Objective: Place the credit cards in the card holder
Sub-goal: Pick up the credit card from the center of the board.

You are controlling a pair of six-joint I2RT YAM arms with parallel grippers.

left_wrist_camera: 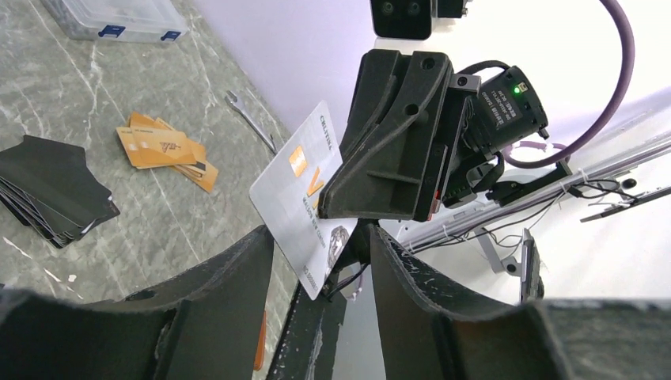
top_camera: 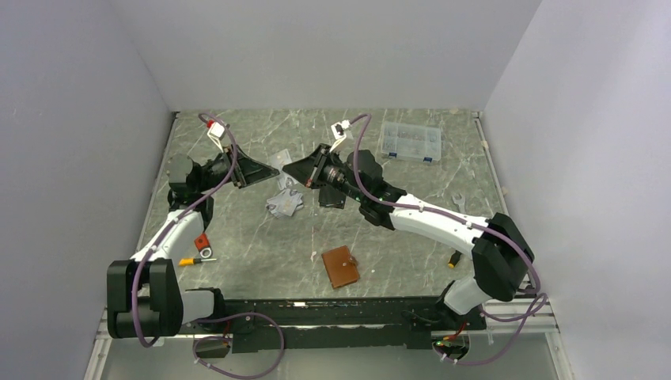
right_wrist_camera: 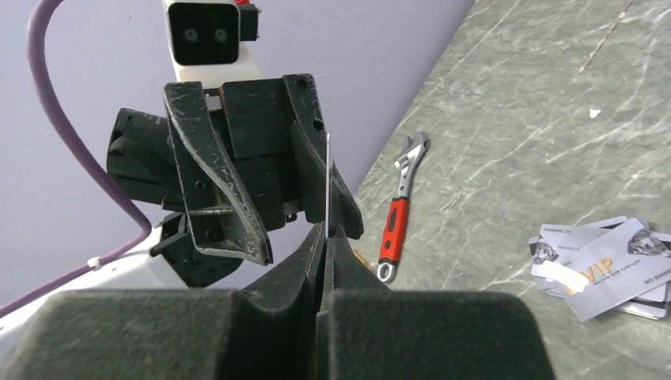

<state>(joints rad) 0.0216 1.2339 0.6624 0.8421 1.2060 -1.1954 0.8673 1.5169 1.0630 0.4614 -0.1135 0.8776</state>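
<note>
Risk of a dropped or skewed silver card (left_wrist_camera: 297, 198) if the right gripper (right_wrist_camera: 326, 237), pinched shut on it in mid-air, releases before the half-open left gripper (left_wrist_camera: 320, 269) around its lower corner clamps squarely; card holder (top_camera: 341, 267) lies well apart on the table (top_camera: 261, 237).

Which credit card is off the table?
The silver-grey card clamped in the right pincer; the orange pile, black pile and other silver cards lie on the table.

this was a robotics lab cell: a marble-patterned desk (top_camera: 253, 261) boxed in by plain pale walls (top_camera: 79, 119), a left arm (top_camera: 178, 233) and a right arm (top_camera: 435, 222) with purple cables bolted to a black rail (top_camera: 316, 310), a wrench (right_wrist_camera: 395, 223) lying loose.
</note>
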